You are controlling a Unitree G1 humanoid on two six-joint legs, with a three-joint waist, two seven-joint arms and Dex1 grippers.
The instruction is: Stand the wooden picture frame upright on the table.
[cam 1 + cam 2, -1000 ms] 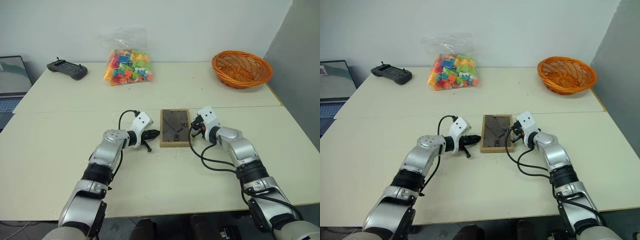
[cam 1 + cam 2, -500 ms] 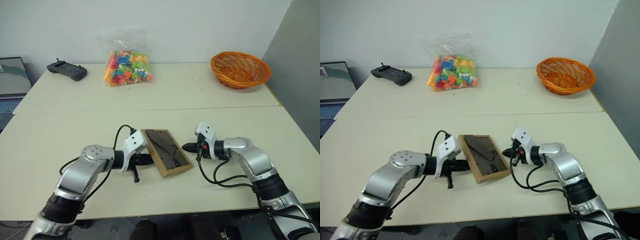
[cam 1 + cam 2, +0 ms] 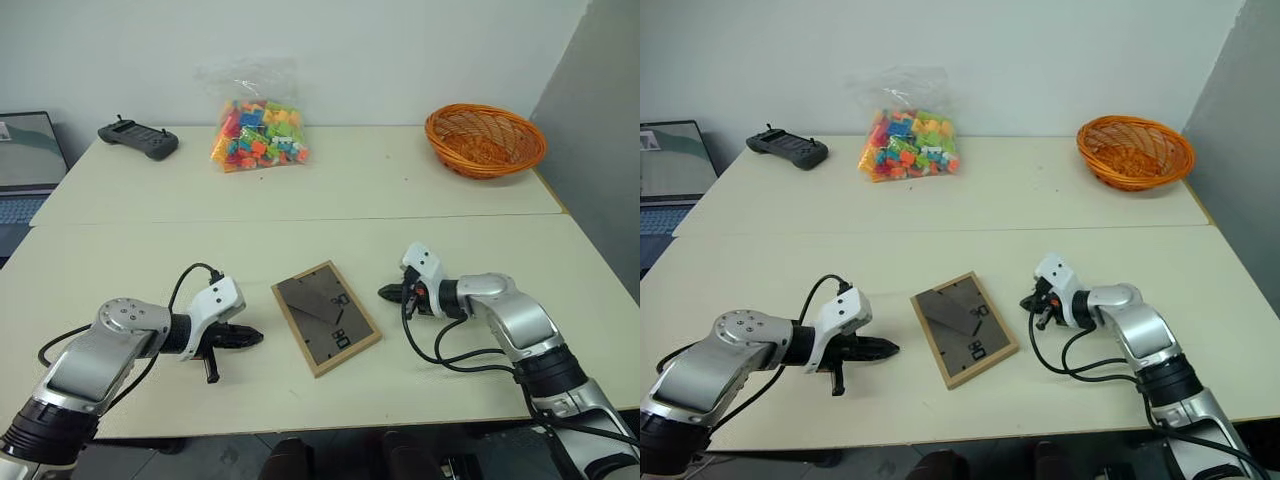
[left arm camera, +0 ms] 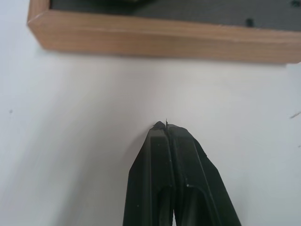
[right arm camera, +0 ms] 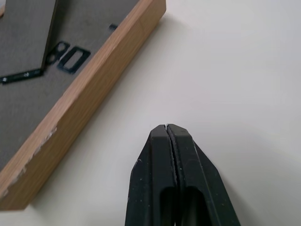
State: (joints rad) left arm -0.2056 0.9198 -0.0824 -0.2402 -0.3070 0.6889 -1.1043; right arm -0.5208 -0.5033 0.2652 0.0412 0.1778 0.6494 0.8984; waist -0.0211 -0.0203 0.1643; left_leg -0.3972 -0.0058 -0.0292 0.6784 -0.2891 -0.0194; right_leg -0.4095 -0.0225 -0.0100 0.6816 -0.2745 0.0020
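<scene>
The wooden picture frame (image 3: 326,317) lies face-down and skewed on the cream table (image 3: 400,190), between the left gripper (image 3: 248,339) and right gripper (image 3: 387,293); both are pinched closed, empty, and clear of it. It is judged light and rigid (glass front likely fragile). The light-wood rim offers grip; the dark back panel's stand lies folded.

Wooden picture frame (image 3: 326,317) now skewed and nearer — both pincers — left (image 3: 258,339), right (image 3: 383,293) — drawn clear.
</scene>
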